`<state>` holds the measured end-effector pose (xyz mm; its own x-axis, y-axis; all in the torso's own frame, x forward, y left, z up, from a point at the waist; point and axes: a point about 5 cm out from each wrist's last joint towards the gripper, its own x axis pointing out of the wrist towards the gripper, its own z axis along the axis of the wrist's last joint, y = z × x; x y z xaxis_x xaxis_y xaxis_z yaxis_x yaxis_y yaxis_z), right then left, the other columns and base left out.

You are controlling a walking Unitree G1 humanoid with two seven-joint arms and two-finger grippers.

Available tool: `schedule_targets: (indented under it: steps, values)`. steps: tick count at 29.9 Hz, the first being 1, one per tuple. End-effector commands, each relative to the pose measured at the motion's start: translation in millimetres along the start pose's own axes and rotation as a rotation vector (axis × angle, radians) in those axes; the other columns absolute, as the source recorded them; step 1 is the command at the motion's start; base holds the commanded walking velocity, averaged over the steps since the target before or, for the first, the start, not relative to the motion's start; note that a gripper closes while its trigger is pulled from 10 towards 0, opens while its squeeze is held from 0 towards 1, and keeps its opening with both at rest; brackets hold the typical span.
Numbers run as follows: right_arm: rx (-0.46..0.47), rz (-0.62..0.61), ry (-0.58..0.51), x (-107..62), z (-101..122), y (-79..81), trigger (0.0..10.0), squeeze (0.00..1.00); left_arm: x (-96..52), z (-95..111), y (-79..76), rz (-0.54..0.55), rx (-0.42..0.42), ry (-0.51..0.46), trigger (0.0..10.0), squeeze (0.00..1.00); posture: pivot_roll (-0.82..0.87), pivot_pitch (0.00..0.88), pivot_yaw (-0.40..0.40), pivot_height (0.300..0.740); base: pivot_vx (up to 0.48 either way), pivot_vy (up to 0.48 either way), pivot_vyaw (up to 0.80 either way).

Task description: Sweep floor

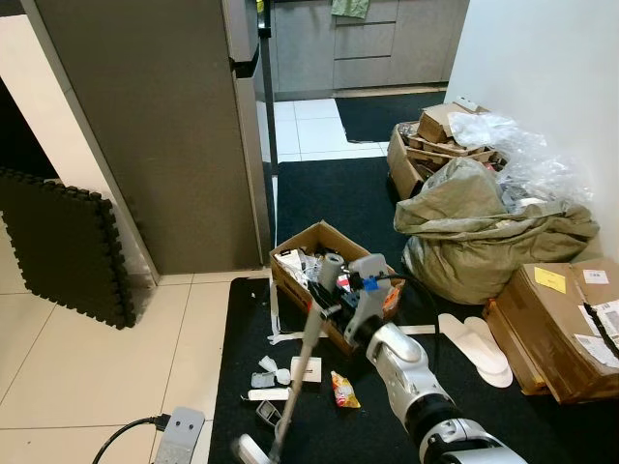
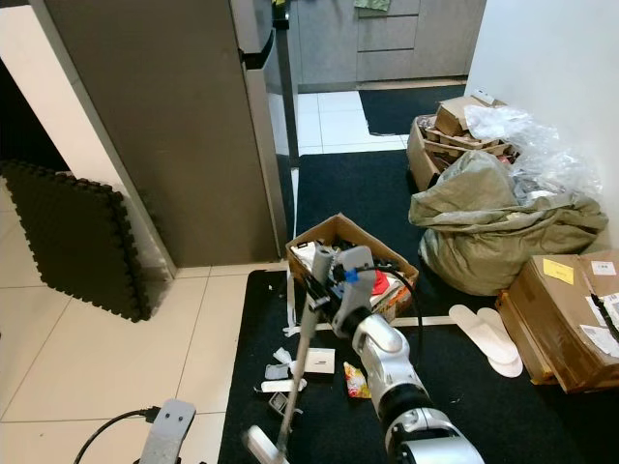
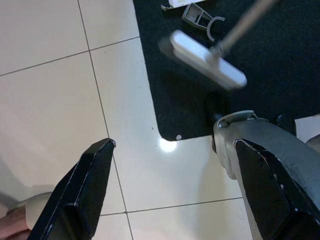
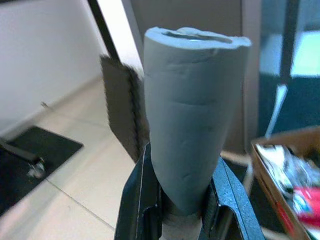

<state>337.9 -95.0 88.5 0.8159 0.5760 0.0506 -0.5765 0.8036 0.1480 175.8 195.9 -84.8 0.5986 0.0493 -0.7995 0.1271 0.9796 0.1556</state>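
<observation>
Right gripper (image 4: pixel 182 200) clamped on 1 broom (image 1: pixel 302 367) handle, head (image 3: pixel 207 59) on black mat (image 1: pixel 319 193) amid litter; left gripper (image 3: pixel 175 190) spread wide over tiles; 4 cardboard boxes, 2 slippers (image 1: pixel 479 348), labels unreadable.

A lived-in home is shown, at the edge of its kitchen. Grey kitchen cabinets (image 1: pixel 363 43) with drawer fronts are seen at 12 o'clock, a cloth hung over the top one, and a tall grey refrigerator (image 1: pixel 164 126) stands at 10 o'clock. The floor is laid with pale tiles (image 1: pixel 87 358) and covered in part by a black mat (image 1: pixel 329 203). Household clutter is gathered at 2 o'clock: a stuffed sack (image 1: pixel 484 232), cardboard boxes (image 1: pixel 551 324) and plastic wrap. White slippers (image 1: pixel 476 346) are placed at 3 o'clock, and a black foam mat (image 1: pixel 68 246) is leaned at 9 o'clock
</observation>
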Motion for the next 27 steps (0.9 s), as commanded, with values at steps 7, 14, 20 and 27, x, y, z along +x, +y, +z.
schedule_targets:
  steps: [7, 14, 20, 27]
  values:
    - [0.016, 0.037, -0.163, 18.0, 42, 2.3, 10.0, 0.0, -1.1, -4, 4.7, 0.003, 0.02, 0.017, 10.0, 0.0, -0.06, 0.021, 0.023, 0.74, 0.174, 0.0, 0.0]
    - [0.02, 0.044, -0.16, 18.9, 43, 3.8, 10.0, 0.0, -1.1, -4, 5.4, 0.002, 0.021, 0.015, 10.0, 0.0, -0.06, 0.014, 0.021, 0.74, 0.276, 0.0, 0.0]
    - [0.029, 0.061, -0.154, 19.3, 41, 7.2, 10.0, 0.0, -0.7, -2, 6.1, -0.001, 0.026, 0.009, 10.0, 0.0, -0.06, 0.01, 0.024, 0.74, 0.348, 0.0, 0.0]
    - [0.032, 0.07, -0.158, 20.0, 43, 8.9, 10.0, 0.0, -0.2, 0, 6.2, -0.001, 0.028, 0.003, 10.0, 0.0, -0.05, 0.008, 0.024, 0.74, 0.348, 0.0, 0.0]
